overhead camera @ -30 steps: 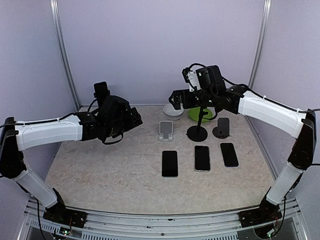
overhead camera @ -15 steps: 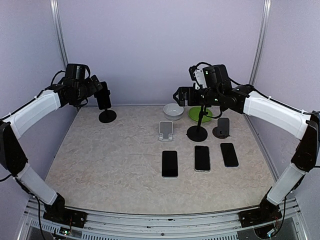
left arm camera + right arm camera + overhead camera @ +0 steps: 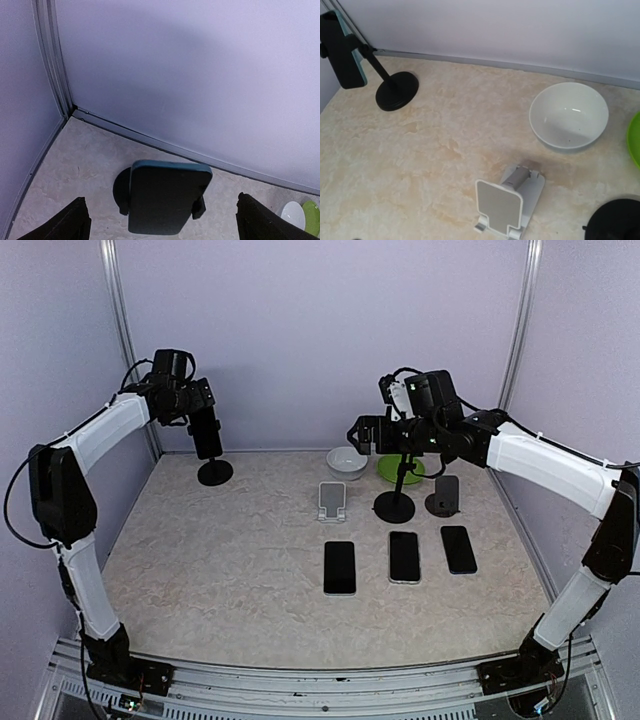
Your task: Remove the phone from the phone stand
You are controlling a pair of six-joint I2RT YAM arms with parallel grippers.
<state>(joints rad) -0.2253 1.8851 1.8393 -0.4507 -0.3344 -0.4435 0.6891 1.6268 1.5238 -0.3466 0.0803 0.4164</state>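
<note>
A phone in a dark teal case (image 3: 167,197) stands clamped upright in a black phone stand (image 3: 214,472) at the back left corner. My left gripper (image 3: 167,220) is open. Its fingertips (image 3: 75,220) are just short of the phone, apart from it. In the top view the left gripper (image 3: 200,418) is just above the phone (image 3: 207,436). The right wrist view shows the phone (image 3: 342,50) and the stand's base (image 3: 396,91) at far left. My right gripper (image 3: 358,435) hovers high at the back middle, open and empty.
An empty white folding stand (image 3: 333,500) sits mid-table, also in the right wrist view (image 3: 507,205). A white bowl (image 3: 568,116) and a green bowl (image 3: 400,468) are behind it. A black pole stand (image 3: 395,505), a small stand with a dark phone (image 3: 446,493) and three flat phones (image 3: 404,556) lie to the right.
My left arm has swung from the table's middle to the back left corner and now has its open fingers just short of the phone on the stand. The right arm has barely moved.
</note>
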